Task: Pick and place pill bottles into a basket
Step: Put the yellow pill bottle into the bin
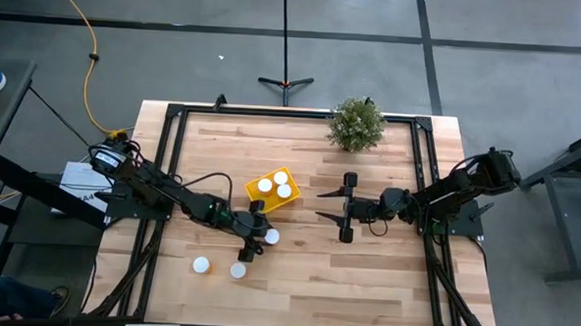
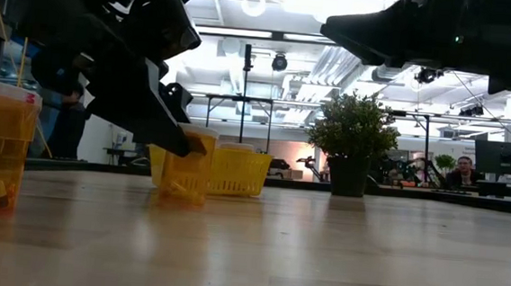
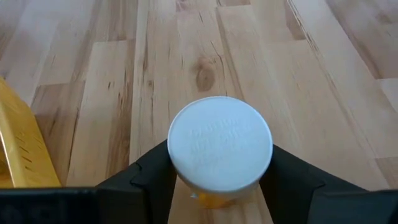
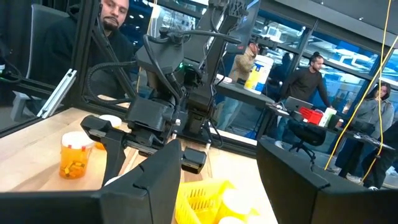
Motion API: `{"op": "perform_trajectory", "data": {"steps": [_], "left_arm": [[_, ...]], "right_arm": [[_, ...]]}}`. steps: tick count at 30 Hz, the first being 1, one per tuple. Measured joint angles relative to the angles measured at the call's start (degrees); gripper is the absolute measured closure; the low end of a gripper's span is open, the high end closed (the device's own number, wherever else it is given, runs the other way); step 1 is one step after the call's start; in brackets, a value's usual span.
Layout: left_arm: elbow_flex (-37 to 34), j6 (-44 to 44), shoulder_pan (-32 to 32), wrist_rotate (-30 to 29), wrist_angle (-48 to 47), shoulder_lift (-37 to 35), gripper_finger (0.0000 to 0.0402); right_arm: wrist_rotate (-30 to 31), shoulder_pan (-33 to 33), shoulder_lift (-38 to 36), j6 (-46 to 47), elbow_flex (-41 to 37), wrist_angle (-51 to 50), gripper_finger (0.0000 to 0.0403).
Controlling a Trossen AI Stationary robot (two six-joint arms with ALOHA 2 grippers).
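Left gripper (image 3: 221,180) clenched around pill bottle (image 3: 221,149) for lifting | yellow basket (image 1: 273,192) at 12 o'clock, three bottles inside | right gripper (image 1: 347,207) idle, released, at 3 o'clock

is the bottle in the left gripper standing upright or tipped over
Upright: the pill bottle shows its round white cap face-on between the left gripper fingers, and it stands on the table beside the basket.

Three white-capped pill bottles (image 1: 277,185) inside yellow basket (image 1: 255,197); at its seven o'clock, three (image 1: 238,270) upright on wood.
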Motion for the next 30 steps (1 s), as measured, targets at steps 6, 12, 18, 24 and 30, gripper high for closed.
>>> {"op": "perform_trajectory", "data": {"steps": [6, 12, 18, 24, 30], "left_arm": [[1.0, 0.1, 0.0, 0.1, -0.6, -1.9, 0.0175], [4.6, -0.4, 0.0, 0.1, -8.8, -4.6, 0.0166], [6.8, -0.1, 0.0, 0.1, -11.2, -6.4, 0.0177], [8.3, 0.0, 0.2, -3.3, -14.9, -6.4, 0.0166], [10.6, -1.6, 2.7, -4.2, -19.5, -7.4, 0.0175]], "right_arm": [[2.1, 0.0, 0.0, 0.3, 0.0, 0.8, 0.0204], [5.0, 0.0, 0.0, 1.8, 0.0, 1.2, 0.0204], [4.9, 0.0, 0.0, 2.4, 0.0, 1.1, 0.0204], [5.0, 0.0, 0.0, 3.4, 0.0, 1.1, 0.0204], [4.9, 0.0, 0.0, 3.1, 0.0, 1.0, 0.0204]]}}
